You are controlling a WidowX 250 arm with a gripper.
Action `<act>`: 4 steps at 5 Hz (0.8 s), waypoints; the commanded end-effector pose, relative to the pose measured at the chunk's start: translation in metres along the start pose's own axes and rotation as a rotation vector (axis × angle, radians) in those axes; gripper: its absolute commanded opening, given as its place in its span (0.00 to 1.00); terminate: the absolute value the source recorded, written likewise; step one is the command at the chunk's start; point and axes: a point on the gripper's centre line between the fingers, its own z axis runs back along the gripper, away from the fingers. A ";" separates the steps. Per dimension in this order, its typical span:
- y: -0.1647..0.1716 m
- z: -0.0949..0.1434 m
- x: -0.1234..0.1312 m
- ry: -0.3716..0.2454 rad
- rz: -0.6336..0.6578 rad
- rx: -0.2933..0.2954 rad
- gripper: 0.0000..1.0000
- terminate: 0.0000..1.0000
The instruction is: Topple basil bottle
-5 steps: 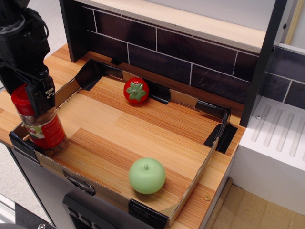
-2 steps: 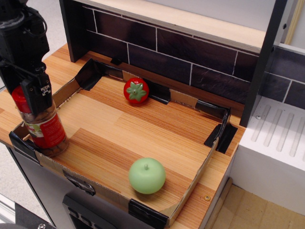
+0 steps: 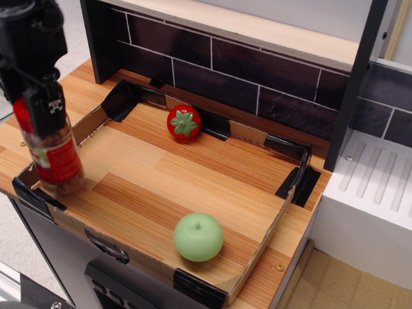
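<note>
The basil bottle [image 3: 56, 161] is a clear jar with a red cap and red label. It stands in the near-left corner of the cardboard tray [image 3: 270, 222] and leans a little to the left. My black gripper [image 3: 37, 119] comes down from the top left and is shut on the bottle's upper part near the cap. One finger [image 3: 46, 108] shows in front of the jar; the other is hidden behind it.
A red toy tomato [image 3: 184, 122] lies at the tray's back wall. A green apple [image 3: 198, 237] sits near the front edge. A dark tiled wall with a shelf runs along the back. A white drainer [image 3: 376, 187] stands to the right.
The gripper and the bottle have moved up and slightly left together. The bottle's top still tips about as much to the left. Tomato and apple have not moved.
</note>
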 end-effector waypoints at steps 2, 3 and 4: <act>0.007 0.010 0.007 0.122 0.049 0.200 0.00 0.00; 0.000 0.006 0.009 0.196 0.106 0.225 0.00 0.00; -0.007 0.003 0.017 0.272 0.146 0.236 0.00 0.00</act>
